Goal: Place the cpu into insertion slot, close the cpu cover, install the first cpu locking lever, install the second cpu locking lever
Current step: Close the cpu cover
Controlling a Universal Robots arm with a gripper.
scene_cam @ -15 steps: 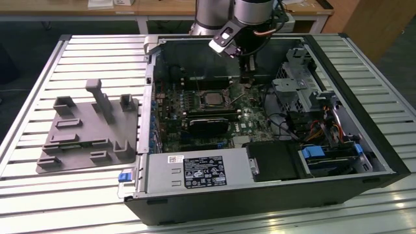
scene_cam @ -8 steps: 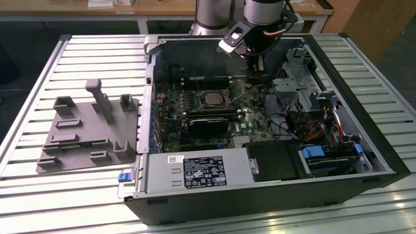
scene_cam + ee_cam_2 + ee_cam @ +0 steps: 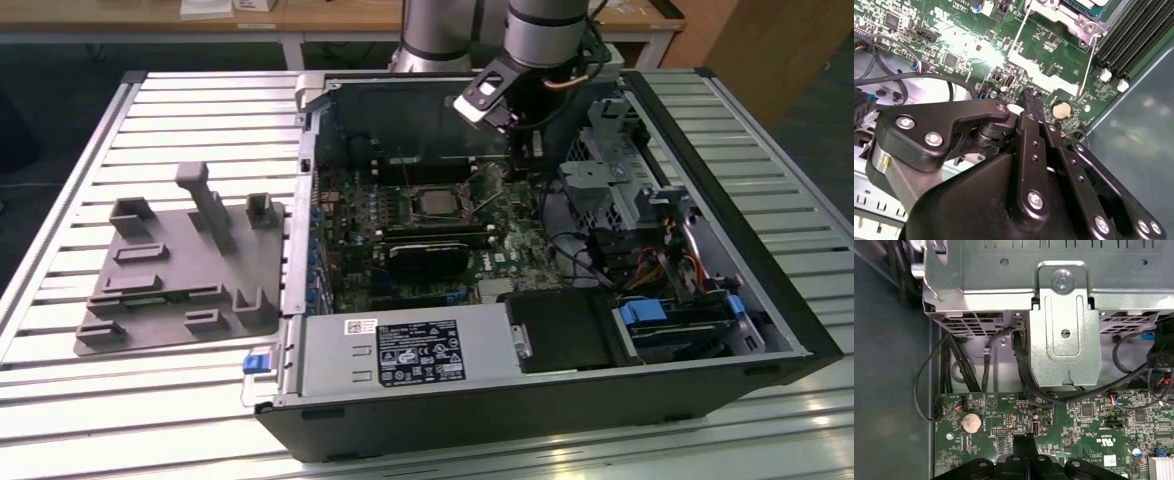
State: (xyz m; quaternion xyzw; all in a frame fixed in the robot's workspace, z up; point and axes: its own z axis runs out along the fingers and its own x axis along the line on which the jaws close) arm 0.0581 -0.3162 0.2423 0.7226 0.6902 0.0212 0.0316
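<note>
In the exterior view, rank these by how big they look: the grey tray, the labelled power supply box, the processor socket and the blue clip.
1. grey tray
2. power supply box
3. processor socket
4. blue clip
The socket sits farther back, but the order is plain.

Insertion slot on circuit board

The arm is being held nearly upright in the exterior view, with its wrist being turned downward and the gripper being pointed straight down beneath it. In both wrist views the gripper is being seen from behind, its black linkage bars being drawn in toward each other. The jaws are being pressed together at their tips, with nothing being gripped between them.
</note>
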